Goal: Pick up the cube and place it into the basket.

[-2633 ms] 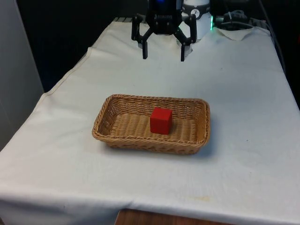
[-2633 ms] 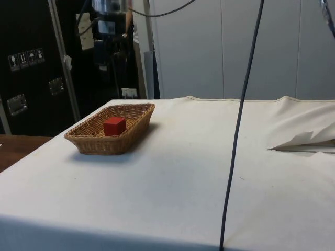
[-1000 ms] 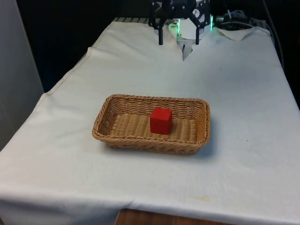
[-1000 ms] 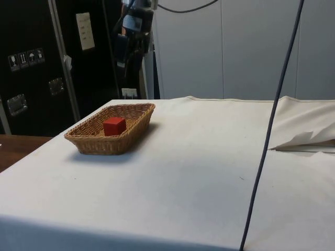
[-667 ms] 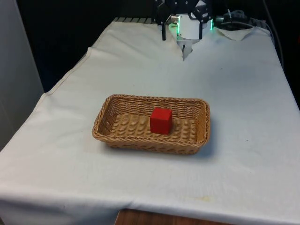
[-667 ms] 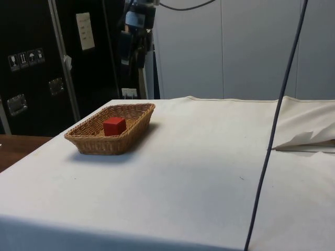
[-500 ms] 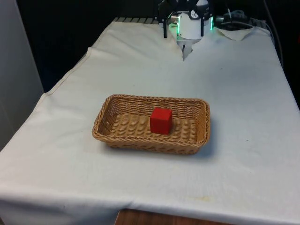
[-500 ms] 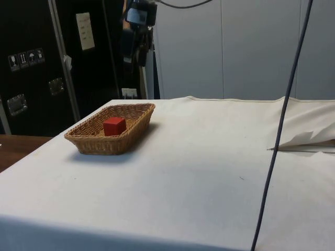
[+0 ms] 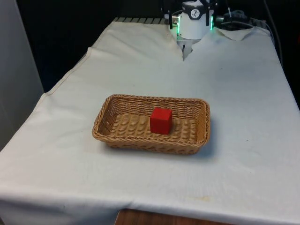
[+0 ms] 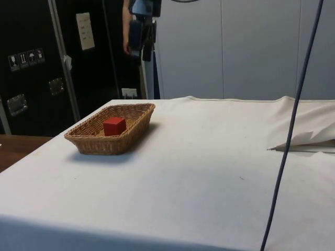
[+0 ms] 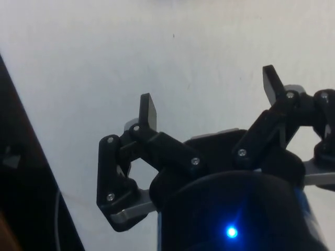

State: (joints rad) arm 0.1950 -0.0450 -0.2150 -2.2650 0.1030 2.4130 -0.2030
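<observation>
The red cube [image 9: 161, 120] is sitting inside the wicker basket [image 9: 108, 130], towards its middle, on the white cloth [image 9: 234, 103]. In the side view the cube [image 10: 114, 126] is lying low between the basket's [image 10: 91, 141] walls. The gripper [image 11: 209, 107] is hanging high above the cloth, well apart from the basket, with its fingers [image 11: 148, 111] spread wide and nothing between them. In the side view the gripper [image 10: 141, 39] is hovering up beyond the basket's far end.
</observation>
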